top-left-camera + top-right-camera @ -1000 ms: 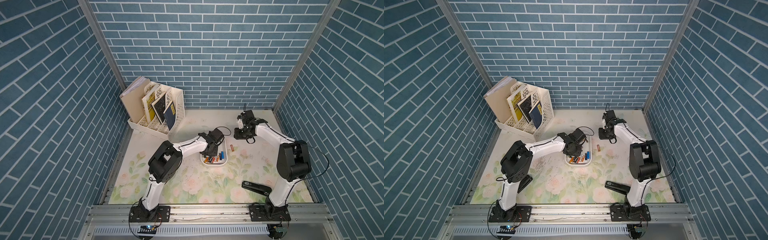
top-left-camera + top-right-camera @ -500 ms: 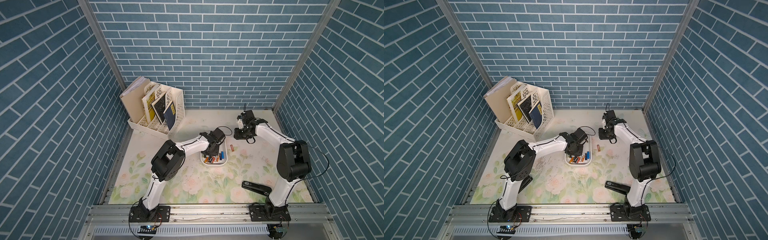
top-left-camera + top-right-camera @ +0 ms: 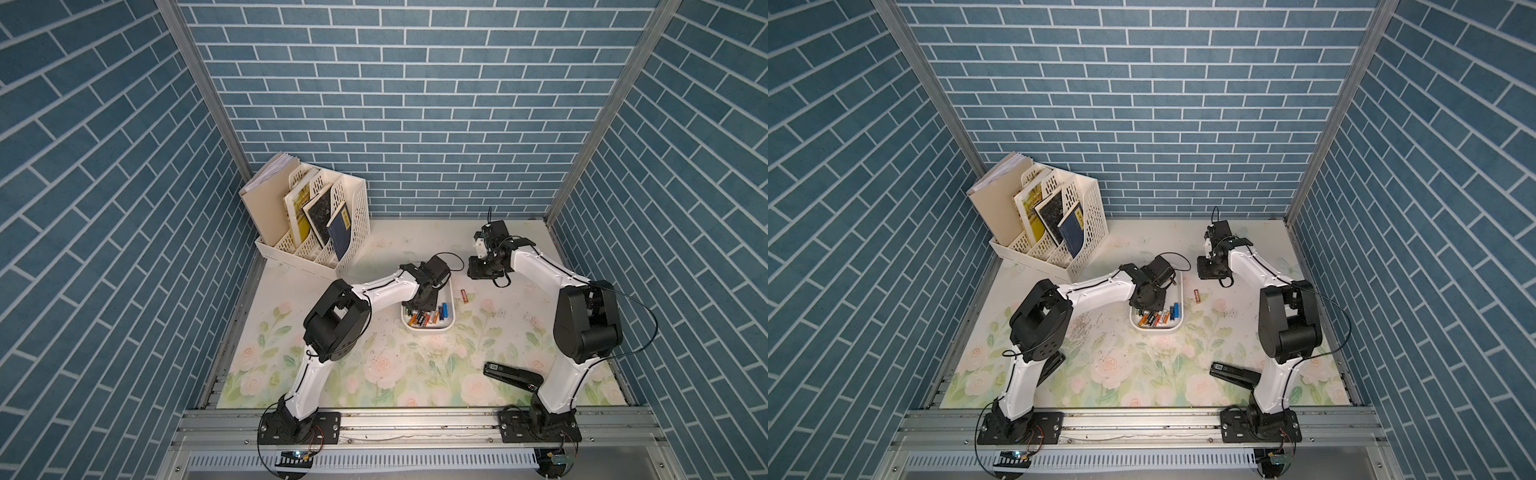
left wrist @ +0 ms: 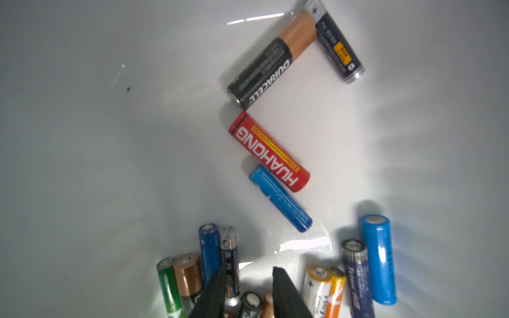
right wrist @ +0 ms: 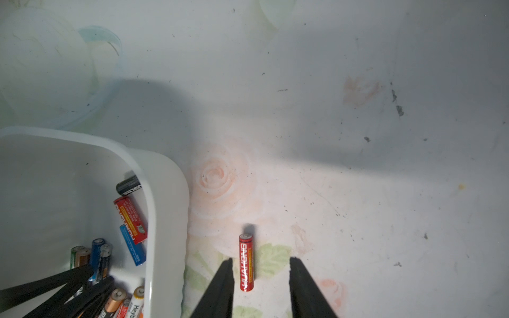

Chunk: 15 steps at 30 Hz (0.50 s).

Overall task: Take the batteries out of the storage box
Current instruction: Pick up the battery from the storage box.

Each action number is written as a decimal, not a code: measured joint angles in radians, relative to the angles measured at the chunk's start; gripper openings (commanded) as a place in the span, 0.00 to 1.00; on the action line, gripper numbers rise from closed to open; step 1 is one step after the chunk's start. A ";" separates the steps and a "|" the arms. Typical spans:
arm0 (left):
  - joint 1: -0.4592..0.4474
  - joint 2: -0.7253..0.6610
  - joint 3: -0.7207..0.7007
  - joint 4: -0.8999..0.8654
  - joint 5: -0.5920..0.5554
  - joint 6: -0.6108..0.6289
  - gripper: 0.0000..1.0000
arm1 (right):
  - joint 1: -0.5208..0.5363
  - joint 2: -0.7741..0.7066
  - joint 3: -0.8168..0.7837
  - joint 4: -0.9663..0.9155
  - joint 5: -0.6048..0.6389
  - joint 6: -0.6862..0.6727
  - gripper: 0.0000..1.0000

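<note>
Left elbow nudged toward storage box | left pincer open among batteries | right pincer open over red battery

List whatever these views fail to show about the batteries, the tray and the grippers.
- Number of batteries in the shallow white plastic tray: too small in both top views, partly under the left arm; cut off by the left wrist view's edge.
- Left gripper: any contact with a battery is blurred at that edge.
- Dark object: mostly hidden behind the left arm in a top view.
</note>
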 measured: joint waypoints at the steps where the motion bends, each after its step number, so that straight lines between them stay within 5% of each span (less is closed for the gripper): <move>1: 0.000 0.000 0.002 -0.002 -0.001 0.000 0.34 | 0.000 0.000 0.000 0.000 0.000 -0.002 0.38; 15: 0.003 0.018 0.006 -0.006 0.016 0.005 0.32 | 0.000 0.000 0.000 0.000 -0.005 -0.021 0.38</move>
